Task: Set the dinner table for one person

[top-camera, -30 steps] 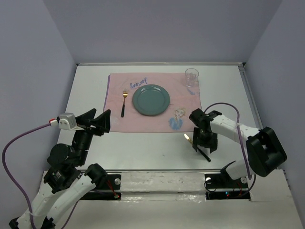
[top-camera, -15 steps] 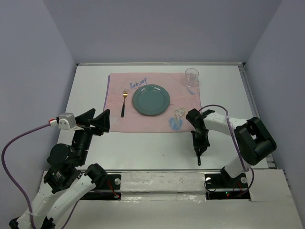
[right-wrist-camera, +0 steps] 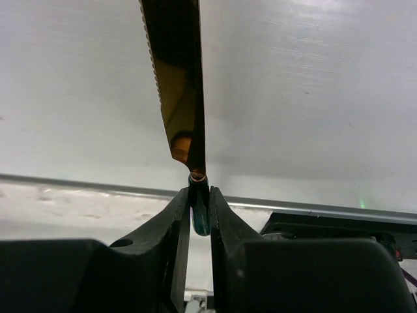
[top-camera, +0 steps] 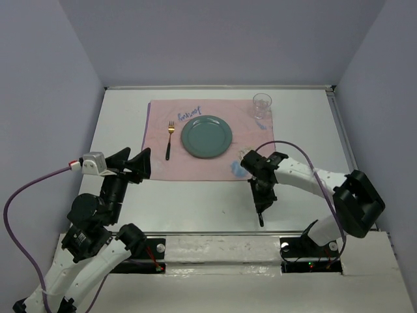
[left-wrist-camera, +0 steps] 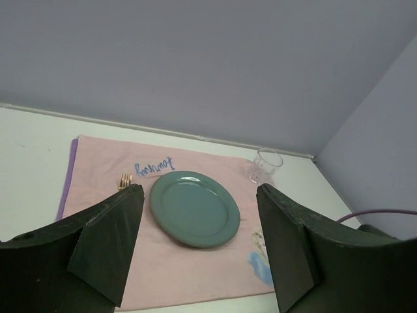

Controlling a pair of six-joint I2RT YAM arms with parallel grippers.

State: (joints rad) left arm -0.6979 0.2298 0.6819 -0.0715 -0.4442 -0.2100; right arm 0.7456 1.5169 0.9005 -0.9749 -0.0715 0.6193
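The dinner table (top-camera: 195, 202) is a white top with a pink placemat (top-camera: 156, 169) at its back. On the mat lie a teal plate (top-camera: 206, 137), a gold fork (top-camera: 169, 140) to its left, and a clear glass (top-camera: 262, 104) at the far right corner. My right gripper (top-camera: 258, 195) is over the bare table just in front of the mat's right corner, shut on a knife (top-camera: 260, 218). In the right wrist view the fingers (right-wrist-camera: 176, 222) pinch the dark handle, and the gold blade (right-wrist-camera: 179, 85) reaches beyond the right gripper (right-wrist-camera: 199, 202). My left gripper (top-camera: 140, 166) hangs open and empty.
The left wrist view looks between the left gripper (left-wrist-camera: 199, 244) fingers at the plate (left-wrist-camera: 194, 207), fork (left-wrist-camera: 124, 180), glass (left-wrist-camera: 266, 165) and mat (left-wrist-camera: 195, 274). A metal rail (right-wrist-camera: 313, 210) runs along the table's near edge, close to the knife. Grey walls close in the back and sides.
The right gripper has shut on the knife and moved left toward the mat's front right corner, turning the knife from a slant to nearly straight. The left arm has stayed put.
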